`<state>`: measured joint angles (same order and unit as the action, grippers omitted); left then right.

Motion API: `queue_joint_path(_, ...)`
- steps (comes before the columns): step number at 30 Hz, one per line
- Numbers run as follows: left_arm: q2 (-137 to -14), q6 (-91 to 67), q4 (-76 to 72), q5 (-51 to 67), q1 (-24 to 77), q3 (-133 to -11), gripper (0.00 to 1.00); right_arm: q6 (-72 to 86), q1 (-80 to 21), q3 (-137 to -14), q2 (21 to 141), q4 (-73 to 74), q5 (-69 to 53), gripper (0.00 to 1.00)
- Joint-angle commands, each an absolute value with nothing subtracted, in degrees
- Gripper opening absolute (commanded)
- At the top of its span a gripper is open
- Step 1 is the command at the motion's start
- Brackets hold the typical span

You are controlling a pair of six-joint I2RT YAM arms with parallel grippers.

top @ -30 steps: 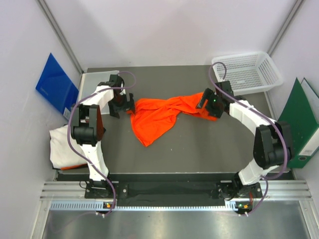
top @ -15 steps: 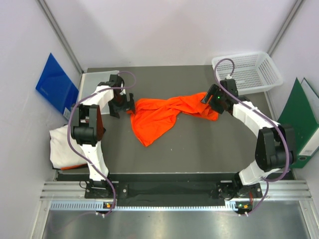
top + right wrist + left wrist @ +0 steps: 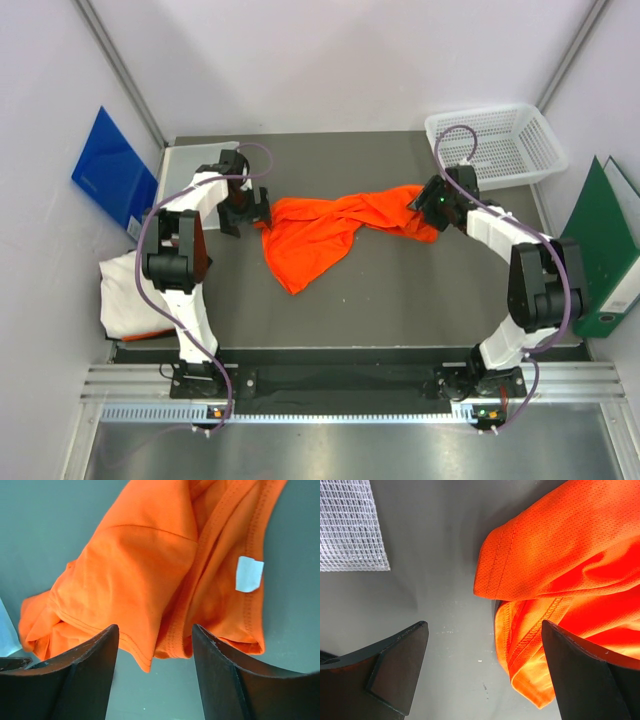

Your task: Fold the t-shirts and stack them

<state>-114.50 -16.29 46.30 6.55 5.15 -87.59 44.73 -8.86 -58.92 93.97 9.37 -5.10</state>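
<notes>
**Table**: dark grey, matte, flat. An open grey surface runs along the near half, between the two arms. A narrower strip lies far of the cloth. Walls close in on the left, right and far sides.

**Orange t-shirt**: crumpled, stretched left to right across the far middle, with one lobe trailing toward the near left. It is a fine-pored knit with double-stitched hems. A small white label sits by one hem.

**White t-shirt**: bunched at the table's left edge beside the left arm, well apart from the orange one.

**Left gripper**: low at the orange shirt's left end, black fingers spread wide. The hem lies between them, nearer the right finger, and nothing is gripped.

**Right gripper**: at the shirt's right end, jaws part-way apart astride a folded hem. The cloth lies under the gap and is not visibly pinched.

**Surroundings:**
- White mesh basket in the far right corner, just behind the right gripper.
- Clear sheet with a gridded texture, far left, near the left gripper.
- Blue folder leaning on the left wall.
- Green binder against the right wall.
</notes>
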Motion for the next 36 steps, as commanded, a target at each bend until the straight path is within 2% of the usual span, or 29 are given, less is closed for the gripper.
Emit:
queue_joint_path(1,-113.03,-15.56,45.18,6.06,5.36,-88.15,0.99,45.18,-8.44,-61.96,94.48,6.07,-6.59,0.59)
queue_joint_path(24,-113.73,-15.29,46.41,5.01,5.45,-90.00,0.99,45.35,-8.17,-65.21,101.07,4.39,-8.96,0.57)
queue_joint_path(27,-113.90,-15.21,46.49,4.83,5.36,-90.00,0.99,46.05,-8.61,-66.09,101.86,3.25,-10.10,0.45)
queue_joint_path(28,-113.91,-15.21,46.49,4.83,5.45,-90.09,0.99,46.23,-8.70,-66.44,102.04,3.43,-10.19,0.24)
queue_joint_path(31,-113.82,-15.21,46.58,4.57,5.45,-90.00,0.99,46.23,-9.31,-67.76,101.43,3.78,-10.28,0.00)
queue_joint_path(36,-113.73,-15.38,46.50,4.31,5.36,-89.65,0.99,45.97,-9.49,-68.29,95.90,4.22,-9.49,0.00)
